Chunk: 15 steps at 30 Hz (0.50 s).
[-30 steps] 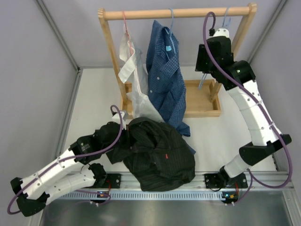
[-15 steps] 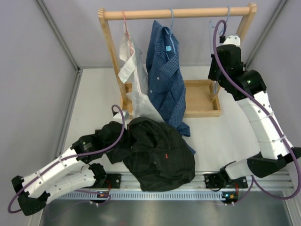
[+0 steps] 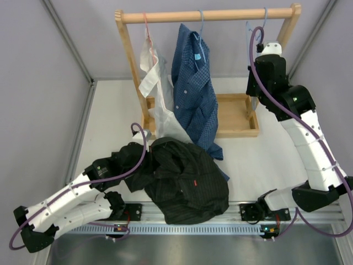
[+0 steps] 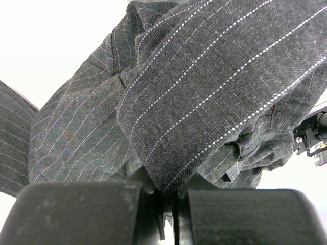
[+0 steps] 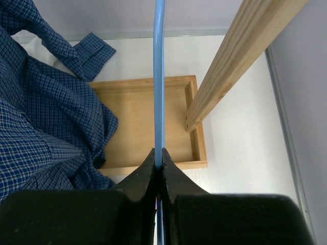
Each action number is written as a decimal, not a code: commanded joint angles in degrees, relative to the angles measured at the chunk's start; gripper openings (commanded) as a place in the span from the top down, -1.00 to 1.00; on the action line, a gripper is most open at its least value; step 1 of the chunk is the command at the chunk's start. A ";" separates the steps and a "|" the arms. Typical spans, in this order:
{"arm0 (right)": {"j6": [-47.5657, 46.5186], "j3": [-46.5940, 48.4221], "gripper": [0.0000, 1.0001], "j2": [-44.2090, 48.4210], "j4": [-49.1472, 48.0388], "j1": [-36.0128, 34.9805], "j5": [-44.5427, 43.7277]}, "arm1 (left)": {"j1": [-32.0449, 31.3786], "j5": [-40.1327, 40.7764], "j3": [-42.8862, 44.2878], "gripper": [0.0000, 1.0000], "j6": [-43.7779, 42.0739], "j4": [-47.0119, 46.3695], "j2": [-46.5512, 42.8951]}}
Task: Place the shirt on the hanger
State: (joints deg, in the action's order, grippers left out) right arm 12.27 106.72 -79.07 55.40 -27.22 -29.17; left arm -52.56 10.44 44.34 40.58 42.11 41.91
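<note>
Starting on the left: the left end effector [image 4: 168,196] is clamped tight on a fold of the shirt [image 4: 204,87], with the pinstriped cloth bunched right in front of it and spilling off to its right across the worktop [image 3: 265,154]. Only a thin edge of fabric is pinched, so it could probably get pulled out once the weight of the heap is lifted. The collar can't be made out from the wrist view, so the wrong part may well be held.

In the middle, the hem of the blue checked shirt [image 3: 193,83] hangs down onto the black heap and might be dragged along.

Over on the right, the right end effector [image 5: 159,161] is closed on the thin wire of the hanger [image 5: 159,76], which runs straight up ahead of it and looks to be hooked over the rail [image 3: 209,15]. A wire that slim can likely swivel in the grip. The wooden post [image 5: 240,66] sits just to its right, so the hook could be snagged coming off.
</note>
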 commanded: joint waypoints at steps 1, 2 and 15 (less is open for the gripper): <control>-1.02 -1.42 1.00 1.98 -0.29 0.68 1.13 | -0.09 0.81 -0.57 1.00 -0.67 -0.01 0.10; -0.94 -1.77 1.00 2.51 -0.29 0.59 1.22 | -0.09 0.73 -0.48 1.00 -0.76 -0.01 0.19; -2.78 -2.75 1.00 3.75 -0.55 1.03 0.42 | -0.09 1.43 -0.39 1.00 -1.03 -0.09 -0.08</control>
State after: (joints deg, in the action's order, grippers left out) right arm 10.57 102.80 -76.44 54.70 -27.18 -29.15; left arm -52.56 10.85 44.34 40.36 42.11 41.91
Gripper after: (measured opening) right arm 0.008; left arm 0.032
